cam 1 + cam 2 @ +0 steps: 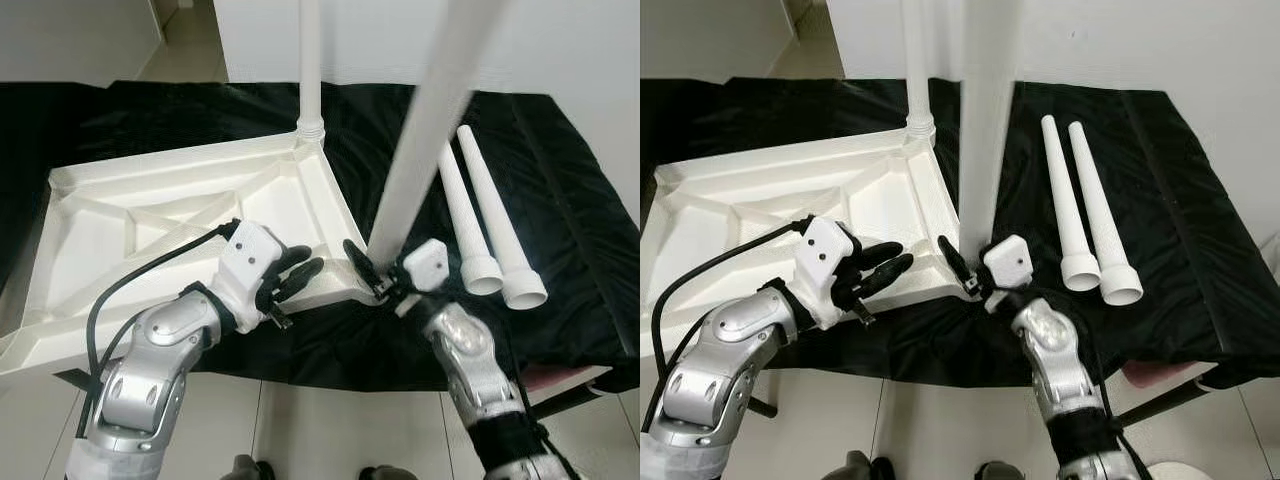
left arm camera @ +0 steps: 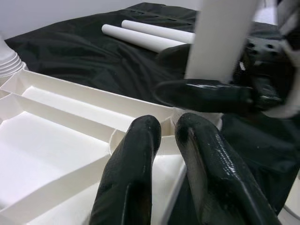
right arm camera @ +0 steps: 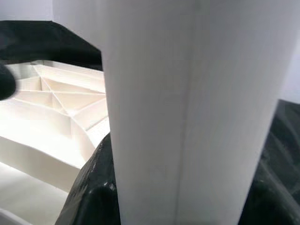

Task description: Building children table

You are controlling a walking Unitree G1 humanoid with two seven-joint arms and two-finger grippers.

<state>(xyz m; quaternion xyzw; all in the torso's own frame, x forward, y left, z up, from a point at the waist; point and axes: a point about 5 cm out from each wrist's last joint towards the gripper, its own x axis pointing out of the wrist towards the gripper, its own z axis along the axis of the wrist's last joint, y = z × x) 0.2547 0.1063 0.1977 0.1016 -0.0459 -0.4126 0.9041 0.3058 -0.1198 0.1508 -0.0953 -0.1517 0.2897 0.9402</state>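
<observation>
The right hand (image 1: 372,277) clasps a leg (image 1: 420,150) at the near corner of the tabletop (image 1: 120,240) (upside down); cross-threading could jam it. The left hand (image 1: 292,280) rests slightly open, empty.

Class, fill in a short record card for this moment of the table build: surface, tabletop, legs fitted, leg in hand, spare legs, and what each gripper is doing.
Surface: black cloth
Tabletop: white, upside down, ribs showing
Fitted leg: upright in the far corner
Held leg: upright at the near corner, whether seated cannot be told
Spare legs: two, lying side by side on the cloth
Right gripper: shut on the held leg's base
Left gripper: fingers slightly apart at the tabletop's near rim
</observation>
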